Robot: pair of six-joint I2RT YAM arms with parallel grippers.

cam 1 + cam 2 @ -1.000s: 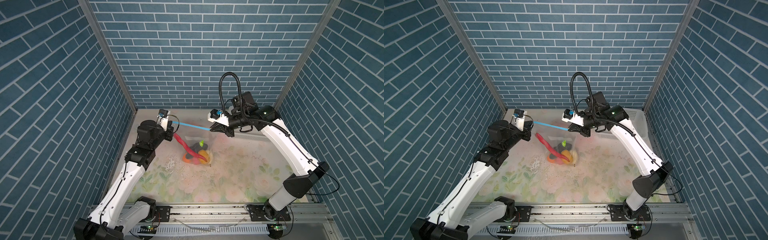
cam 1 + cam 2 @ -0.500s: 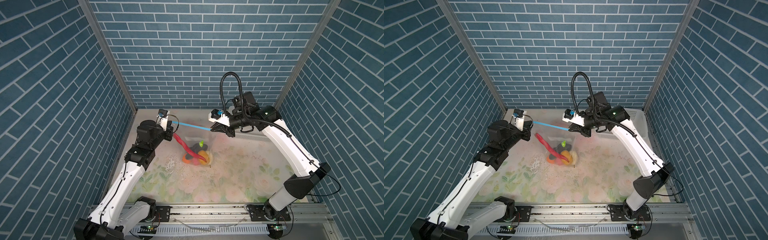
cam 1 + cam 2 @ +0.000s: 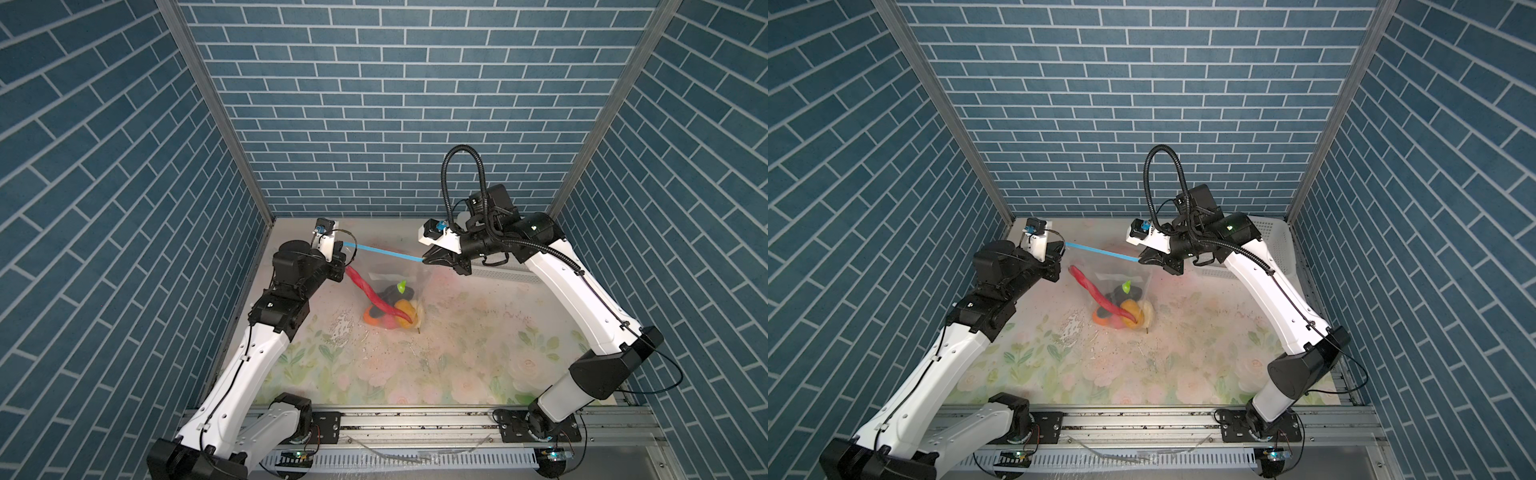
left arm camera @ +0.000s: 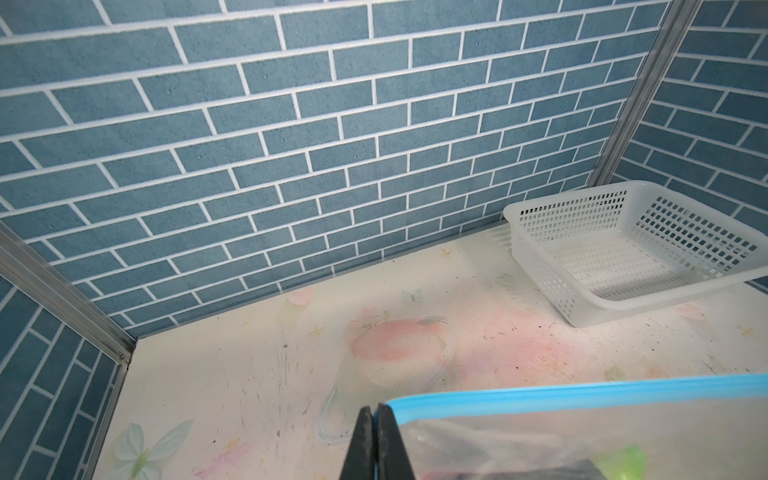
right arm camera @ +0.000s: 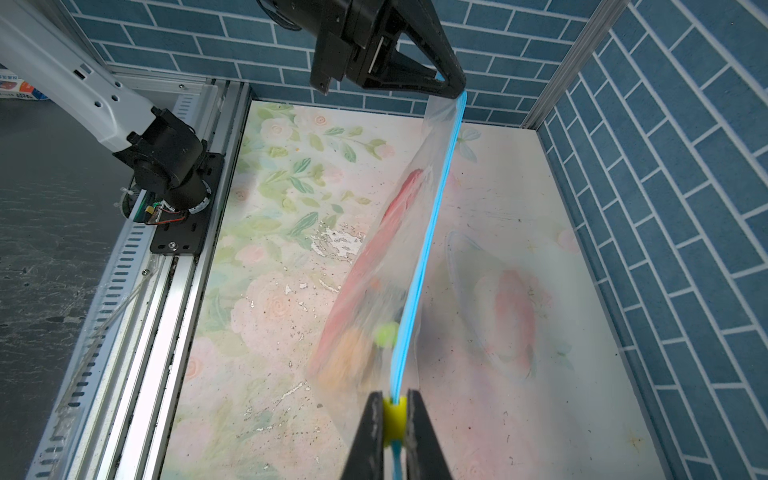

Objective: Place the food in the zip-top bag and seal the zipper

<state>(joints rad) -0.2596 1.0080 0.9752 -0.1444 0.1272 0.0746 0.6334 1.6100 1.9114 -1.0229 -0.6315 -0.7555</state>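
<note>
We note: left jaws pressed together on zipper (image 3: 384,252) end at bag (image 3: 390,277) corner; right jaws pinching yellow slider (image 5: 394,417) at other end. Zipper taut between them, above table (image 3: 478,332). Bag hangs below, food (image 3: 390,309) bunched in its bottom.

Floral table (image 3: 457,365), white basket (image 4: 540,266) at far right

Both top views look steeply down from high in front onto the surface (image 3: 457,365), nearly alike; the left wrist view sits low behind the left hand (image 4: 376,411), facing the back wall (image 4: 332,145) and basket (image 4: 540,266). The right wrist view looks along the zipper (image 5: 432,232) toward that hand; all four share the zipper.
</note>
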